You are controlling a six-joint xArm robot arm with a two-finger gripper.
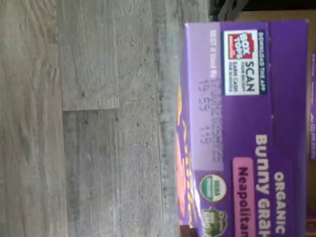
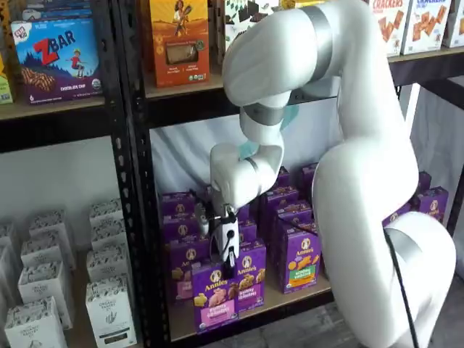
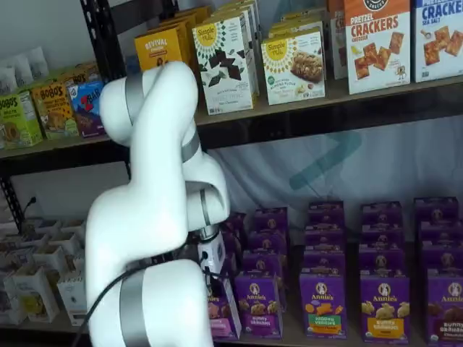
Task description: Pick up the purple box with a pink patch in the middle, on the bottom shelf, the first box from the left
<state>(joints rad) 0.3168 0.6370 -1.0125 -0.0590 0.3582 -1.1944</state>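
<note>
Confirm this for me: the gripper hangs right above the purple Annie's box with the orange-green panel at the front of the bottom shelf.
Not quite. The gripper hangs above the purple box with the pale pink panel, at the front of the bottom shelf, as a shelf view shows. The orange-green box stands farther along the row.

The white arm (image 2: 348, 145) bends at its elbow and turns its wrist (image 2: 235, 177) straight down toward six o'clock. The gripper (image 2: 228, 255) hangs vertically beneath it in both shelf views; whether its fingers are parted cannot be told.
</note>
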